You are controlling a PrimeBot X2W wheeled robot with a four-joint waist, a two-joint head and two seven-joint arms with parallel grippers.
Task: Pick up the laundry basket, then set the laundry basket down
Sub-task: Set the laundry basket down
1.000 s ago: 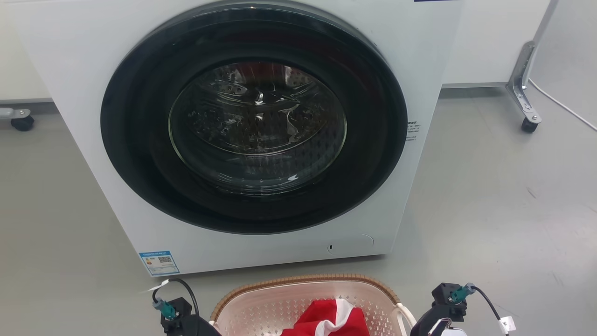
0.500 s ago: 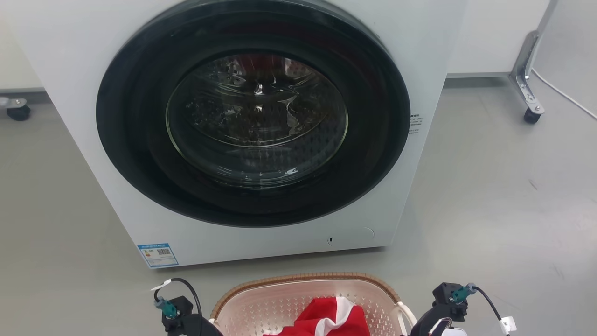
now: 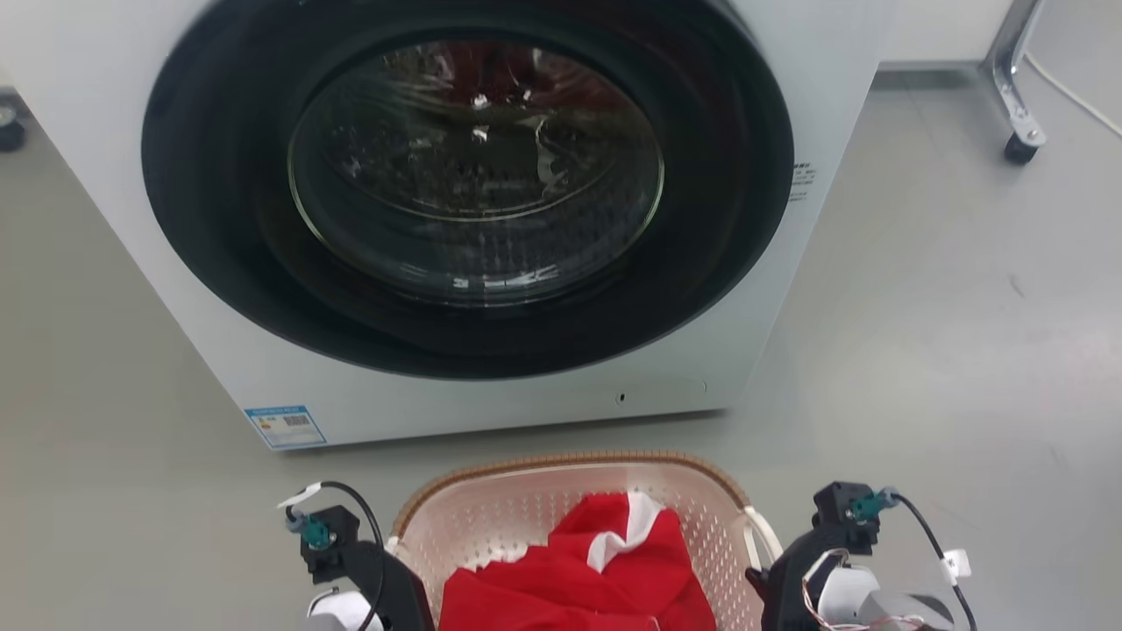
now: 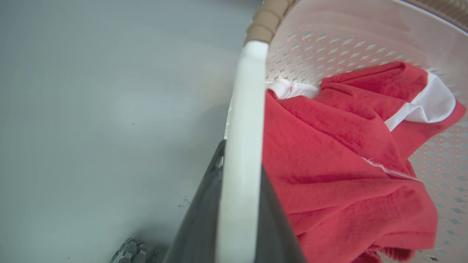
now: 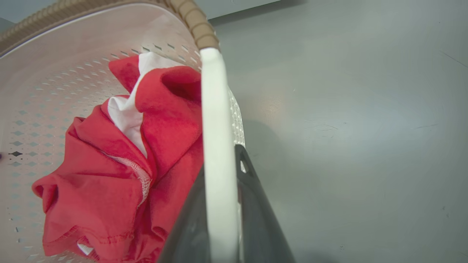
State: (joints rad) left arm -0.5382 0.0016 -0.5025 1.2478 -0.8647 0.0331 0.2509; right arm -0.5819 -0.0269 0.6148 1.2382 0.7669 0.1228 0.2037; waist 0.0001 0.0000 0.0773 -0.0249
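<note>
Left gripper (image 4: 239, 160): two dark fingers closed on the left handle (image 4: 248, 91), one on each side of the white loop. Their bases are cut off at 6 o'clock in the left wrist view.
Right gripper (image 5: 219, 164): likewise clamped on the right handle (image 5: 214, 102), the white bar running between its fingers. The right fingertip shows, while the other is partly hidden behind the bar.
Head view of grippers: the dark housings sit at 9 and 3 o'clock of the basket. The fingers are hard to make out there.
Laundry basket (image 3: 561, 462): at 6 o'clock in the head view, with its near half cut off by the frame edge. Brown woven-look rim, pale perforated walls. The base is hidden, so I cannot tell whether it touches the floor (image 3: 964, 350).
Red garment (image 3: 596, 570): bunched inside the basket with a white band showing. Its lower folds are out of frame.
Washer (image 3: 491, 412): at 12 o'clock of the basket and near it, with its top cropped. The drum contents behind the round door (image 3: 473, 175) are unclear because of reflections.
Sticker (image 3: 285, 427): at 7 o'clock on the washer front. The print is too small to read.
Caster (image 3: 1019, 147): at 2 o'clock. The frame above it is cut off.
</note>
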